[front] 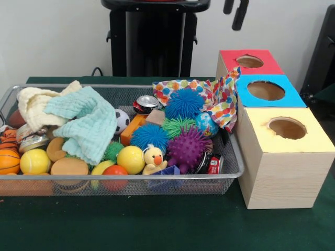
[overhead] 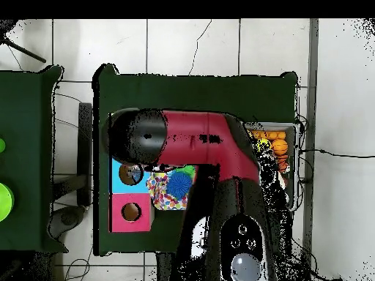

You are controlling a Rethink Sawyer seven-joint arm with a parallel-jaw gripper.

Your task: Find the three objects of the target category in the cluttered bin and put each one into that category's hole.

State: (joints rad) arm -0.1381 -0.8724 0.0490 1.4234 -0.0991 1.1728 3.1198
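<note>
A wire mesh bin (front: 230, 157) holds a jumble of toys. Spiky balls lie at its right: two blue ones (front: 184, 103) (front: 149, 136), a purple one (front: 188, 148) and a green one (front: 175, 125). A yellow rubber duck (front: 153, 158) sits at the front, beside yellow (front: 130, 159) and red (front: 115, 171) balls. Right of the bin stand three wooden boxes with round holes: red (front: 250, 61), blue (front: 266, 90) and yellow (front: 287, 128). My gripper (front: 234, 10) hangs high near the boxes, only its tips showing. From above, the arm (overhead: 198, 139) covers most of the bin.
Cream (front: 32, 104) and mint (front: 84, 123) cloths are heaped at the bin's left, with basketballs (front: 8, 154) and a tin (front: 32, 141) by them. A dotted cloth (front: 220, 99) drapes over the bin's right end. A soda can (front: 145, 104) and soccer ball (front: 122, 120) lie mid-bin.
</note>
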